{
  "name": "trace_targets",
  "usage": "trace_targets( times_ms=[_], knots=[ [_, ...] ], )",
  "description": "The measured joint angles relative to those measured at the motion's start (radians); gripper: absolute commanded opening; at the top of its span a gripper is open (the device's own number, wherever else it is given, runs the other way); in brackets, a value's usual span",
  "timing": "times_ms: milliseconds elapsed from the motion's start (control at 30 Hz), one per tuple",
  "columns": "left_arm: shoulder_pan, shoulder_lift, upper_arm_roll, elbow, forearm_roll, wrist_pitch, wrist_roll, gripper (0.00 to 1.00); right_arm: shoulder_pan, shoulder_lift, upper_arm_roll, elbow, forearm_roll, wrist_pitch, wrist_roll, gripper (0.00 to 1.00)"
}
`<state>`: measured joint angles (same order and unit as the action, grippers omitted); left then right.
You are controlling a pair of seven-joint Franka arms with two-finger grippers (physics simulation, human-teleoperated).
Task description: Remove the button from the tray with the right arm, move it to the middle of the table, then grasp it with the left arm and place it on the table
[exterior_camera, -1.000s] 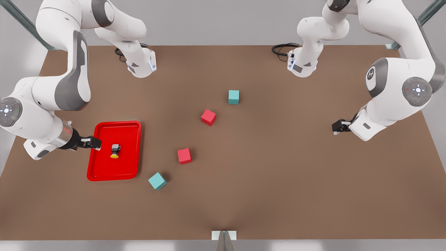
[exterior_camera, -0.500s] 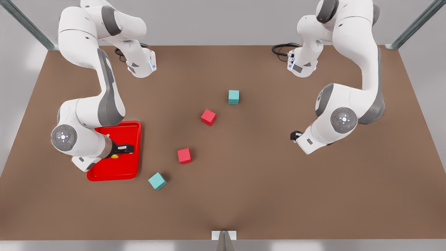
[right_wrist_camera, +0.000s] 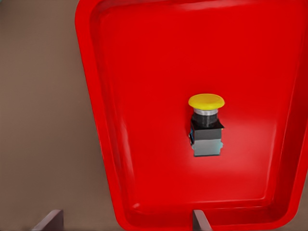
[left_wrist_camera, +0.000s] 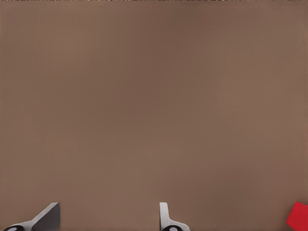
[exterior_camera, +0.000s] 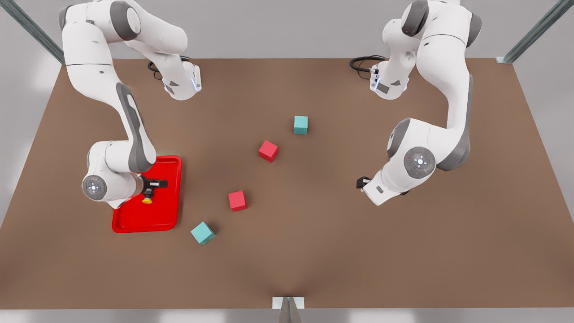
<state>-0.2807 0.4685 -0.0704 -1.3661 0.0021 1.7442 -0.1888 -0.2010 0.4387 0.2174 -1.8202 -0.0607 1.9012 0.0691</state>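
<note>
The right gripper (exterior_camera: 154, 183) is hanging over the flat bright red rectangular tray (exterior_camera: 170, 215), its two fingers (right_wrist_camera: 199, 222) standing apart with nothing between them. The tiny push-button with a round yellow cap and grey-and-black boxy body (right_wrist_camera: 207, 126) is lying on its side on the tray floor, just beneath and slightly to one side of that gripper, untouched.

The left gripper (exterior_camera: 361, 182) is hovering over the large plain brown matte tabletop (exterior_camera: 314, 251) toward the front view's right, well apart from the tray. Its fingers (left_wrist_camera: 48, 217) are also spread, empty. A red cube's corner (left_wrist_camera: 299, 216) is showing beside them.
</note>
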Motion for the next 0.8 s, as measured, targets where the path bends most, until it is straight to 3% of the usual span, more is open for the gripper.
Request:
trace_targets(
  times_ms=[200, 433, 800],
  knots=[
    [-0.024, 0.004, 0.001, -0.001, 0.004, 0.013, -0.018, 1.0, -0.199, 0.025, 0.097, -0.176, -0.143, 0.253, -0.038, 1.0],
    [-0.025, 0.005, 0.001, -0.001, 0.005, 0.018, -0.034, 1.0, -0.217, 0.054, 0.108, -0.187, -0.181, 0.416, -0.07, 1.0],
    [-0.025, 0.013, 0.0, -0.001, 0.005, 0.02, -0.049, 1.0, -0.26, 0.027, 0.155, -0.264, -0.233, 0.523, -0.098, 1.0]
  ],
)
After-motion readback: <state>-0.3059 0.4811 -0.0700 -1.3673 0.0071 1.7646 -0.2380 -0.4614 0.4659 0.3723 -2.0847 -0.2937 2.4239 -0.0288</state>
